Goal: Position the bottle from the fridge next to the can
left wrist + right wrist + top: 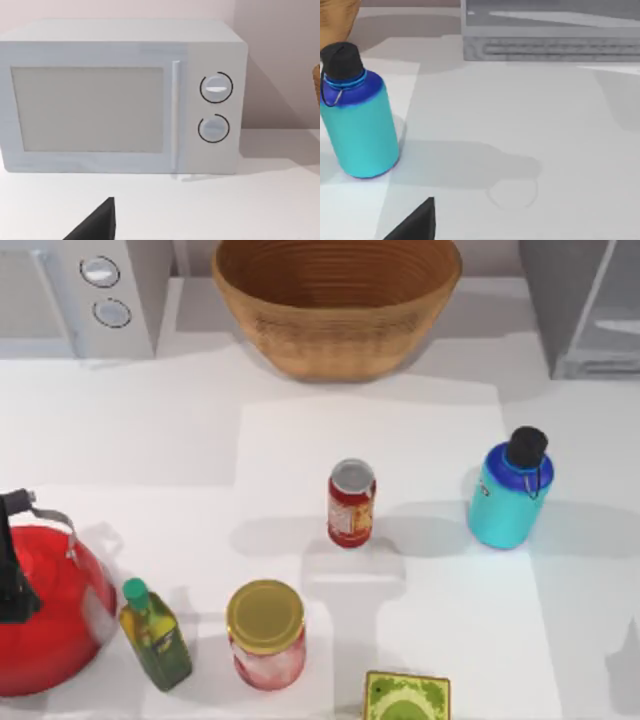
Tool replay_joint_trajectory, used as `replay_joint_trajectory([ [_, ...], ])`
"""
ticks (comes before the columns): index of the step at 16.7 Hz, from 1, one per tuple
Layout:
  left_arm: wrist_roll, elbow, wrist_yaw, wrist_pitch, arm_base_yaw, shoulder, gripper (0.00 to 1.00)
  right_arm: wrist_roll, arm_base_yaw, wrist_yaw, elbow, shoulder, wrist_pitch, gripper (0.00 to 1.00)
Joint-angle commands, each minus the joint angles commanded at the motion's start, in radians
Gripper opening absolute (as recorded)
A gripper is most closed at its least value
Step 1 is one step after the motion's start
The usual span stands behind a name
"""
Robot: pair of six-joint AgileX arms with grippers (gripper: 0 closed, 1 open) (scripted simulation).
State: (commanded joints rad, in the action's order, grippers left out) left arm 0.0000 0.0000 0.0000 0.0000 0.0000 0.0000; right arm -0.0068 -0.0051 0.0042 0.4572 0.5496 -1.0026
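The bottle (508, 498) stands capped on the worktop (200, 440), right of the can (351, 503); basket (336, 302) empty; finger state: cannot tell

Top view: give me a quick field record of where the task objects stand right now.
bottle: turquoise-blue water bottle, black cap, upright on the table, right of the can with a clear gap between them
can: red can, silver top, upright near the table's middle
fridge: grey fridge, far right corner, behind the bottle
microwave: white microwave, far left corner
basket: wicker basket, far edge, centre
front row: red kettle, olive oil bottle, yellow-lidded jar
task state: bottle out of the fridge, standing free
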Motion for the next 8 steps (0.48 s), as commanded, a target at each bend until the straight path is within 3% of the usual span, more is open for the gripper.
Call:
replay_joint_trajectory([
  [4,0.000,0.000,0.000,0.000,0.000,0.000,1.00,-0.003,0.001,-0.003,0.130,0.158,-0.298,1.00],
  [8,0.000,0.000,0.000,0.000,0.000,0.000,1.00,-0.004,0.001,-0.004,0.202,0.245,-0.451,1.00],
])
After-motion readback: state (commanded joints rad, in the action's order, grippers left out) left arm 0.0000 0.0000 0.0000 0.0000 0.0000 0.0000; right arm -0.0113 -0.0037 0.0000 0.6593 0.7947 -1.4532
